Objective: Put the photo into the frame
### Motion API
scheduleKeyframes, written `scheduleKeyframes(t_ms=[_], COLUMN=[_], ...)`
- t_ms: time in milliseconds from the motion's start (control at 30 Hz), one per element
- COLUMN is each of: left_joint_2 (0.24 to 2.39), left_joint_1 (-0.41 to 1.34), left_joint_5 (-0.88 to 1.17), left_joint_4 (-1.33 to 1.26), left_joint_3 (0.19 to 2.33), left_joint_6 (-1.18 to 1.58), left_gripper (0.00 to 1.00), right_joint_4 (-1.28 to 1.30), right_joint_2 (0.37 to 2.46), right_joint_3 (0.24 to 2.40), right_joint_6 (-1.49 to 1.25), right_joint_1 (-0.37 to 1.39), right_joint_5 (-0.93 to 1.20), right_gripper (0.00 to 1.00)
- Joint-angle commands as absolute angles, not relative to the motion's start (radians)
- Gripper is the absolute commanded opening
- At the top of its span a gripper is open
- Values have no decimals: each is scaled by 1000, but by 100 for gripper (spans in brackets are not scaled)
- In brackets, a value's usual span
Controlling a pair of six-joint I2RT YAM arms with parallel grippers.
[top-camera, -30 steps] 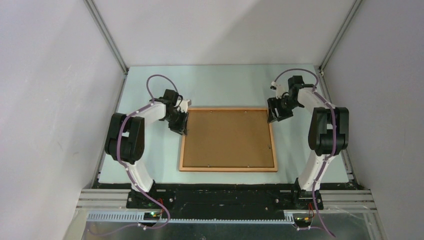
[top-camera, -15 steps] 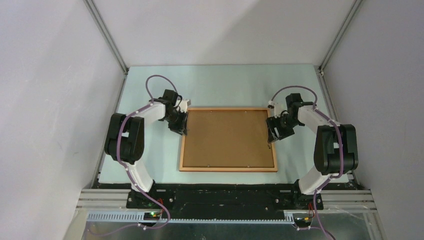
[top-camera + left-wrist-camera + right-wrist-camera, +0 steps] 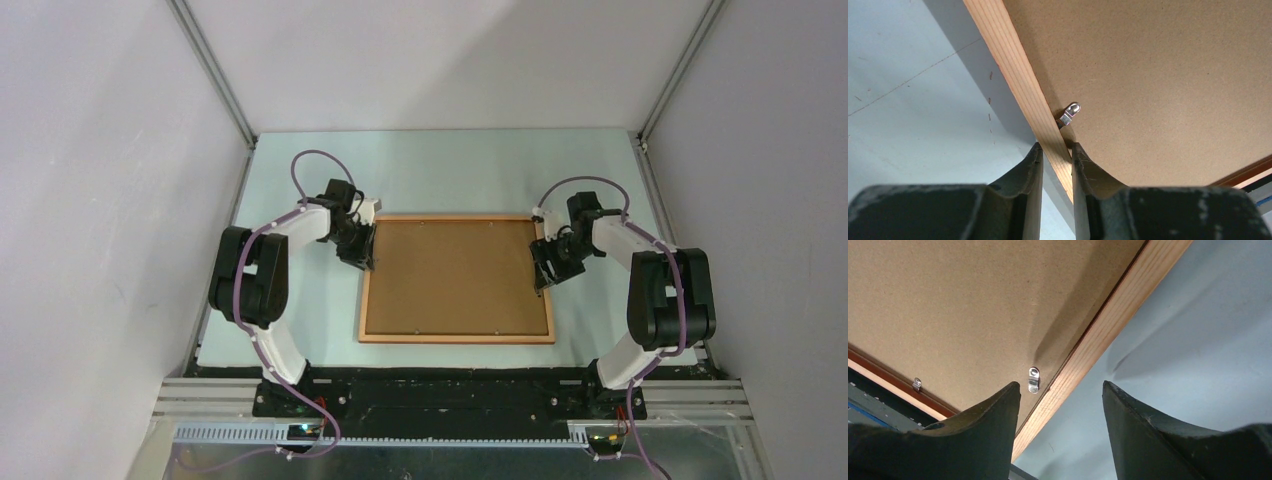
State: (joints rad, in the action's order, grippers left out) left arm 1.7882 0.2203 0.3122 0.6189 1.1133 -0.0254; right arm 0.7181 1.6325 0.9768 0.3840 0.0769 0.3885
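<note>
No readable text, labels, brands or numbers in any view

Frame (image 3: 455, 339): lies flat on the table, between the two arms, long sides running left to right.
Board (image 3: 455, 278): plain brown, fills the frame, facing up.
Table (image 3: 450, 170): pale green.
Left gripper (image 3: 360, 258): low at the frame's left moulding, near the far corner; how its jaws stand is too small to tell.
Right gripper (image 3: 543, 280): low at the frame's right moulding, about halfway along.
Left arm (image 3: 250, 280): bent inward.
Right arm (image 3: 670, 300): bent inward.
</note>
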Motion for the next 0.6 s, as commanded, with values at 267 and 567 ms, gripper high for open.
scheduleKeyframes(t_ms=[267,567], left_joint_2=[1781,1781], left_joint_1=[230,229], left_joint_5=[380,379], left_joint_4=[596,596], left_joint_3=[1107,1107], left_joint_6=[-48,-48], left_gripper=[24,24], right_joint_4=[681,667], right_joint_2=[1635,1645], right_joint_3=[961,957], right_joint_6=[420,420], right_joint_1=[130,165], right_joint_5=[337,290], right_gripper=[64,59])
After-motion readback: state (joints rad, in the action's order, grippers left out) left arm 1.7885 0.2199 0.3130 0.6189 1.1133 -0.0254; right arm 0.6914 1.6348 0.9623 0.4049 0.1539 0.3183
